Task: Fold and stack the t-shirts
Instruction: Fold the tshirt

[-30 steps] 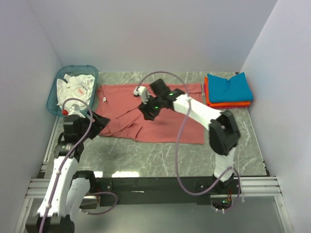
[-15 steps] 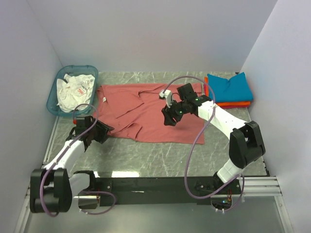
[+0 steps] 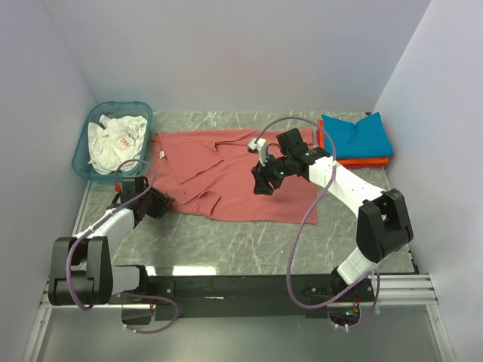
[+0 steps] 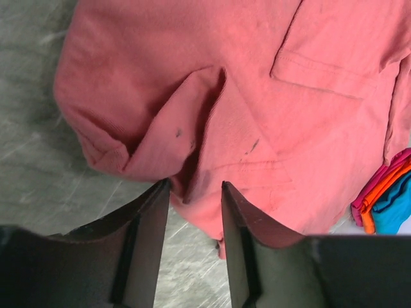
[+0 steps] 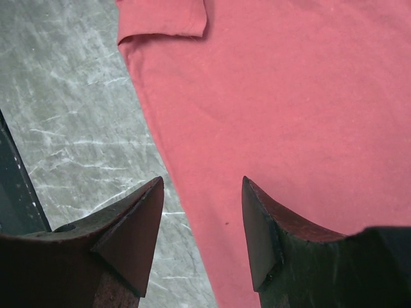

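Spread on the grey marbled table (image 3: 226,249), the large dusty-red cloth t-shirt (image 3: 189,154) is being straddled at its left fold by the half-open left gripper (image 4: 196,186); nothing is being held by the open right gripper (image 5: 202,183).

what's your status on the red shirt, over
Left tool open, astride red shirt's bunched left corner. Right tool open, above its edge. Shirt spread out, not yet folded. Stack at right, basket at left.
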Tool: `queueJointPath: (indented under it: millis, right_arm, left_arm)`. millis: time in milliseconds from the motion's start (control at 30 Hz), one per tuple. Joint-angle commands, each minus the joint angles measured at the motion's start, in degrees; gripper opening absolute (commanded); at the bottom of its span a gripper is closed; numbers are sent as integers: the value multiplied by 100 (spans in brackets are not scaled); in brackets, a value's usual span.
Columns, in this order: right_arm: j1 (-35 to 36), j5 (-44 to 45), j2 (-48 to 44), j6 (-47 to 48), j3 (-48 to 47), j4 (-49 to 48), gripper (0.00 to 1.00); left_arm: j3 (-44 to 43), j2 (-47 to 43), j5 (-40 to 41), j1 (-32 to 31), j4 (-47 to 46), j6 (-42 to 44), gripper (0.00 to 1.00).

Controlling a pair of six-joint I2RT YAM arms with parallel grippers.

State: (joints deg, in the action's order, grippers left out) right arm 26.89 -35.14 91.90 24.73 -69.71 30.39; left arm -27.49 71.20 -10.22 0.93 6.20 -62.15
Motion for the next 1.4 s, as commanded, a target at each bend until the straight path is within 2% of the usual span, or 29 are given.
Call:
queueJointPath:
  millis: [0, 400, 1000, 1333, 1367]
  right_arm:
    - [-61, -125, -207, -12, 10, -139, 59]
    - [-70, -143, -172, 5, 19, -148, 59]
    - [-167, -204, -207, -3, 45, -156, 59]
    - [-220, -213, -251, -3, 63, -165, 59]
    - [-211, -213, -260, -3, 63, -165, 59]
  left_arm:
    - [-240, 78, -15, -5, -303, 98, 43]
    - [-371, -256, 81, -58, -31, 300, 45]
    - [-354, 227, 125, -66, -92, 405, 46]
    - [-372, 351, 134, -313, -180, 353, 44]
    - [-389, 307, 134, -321, -171, 361, 41]
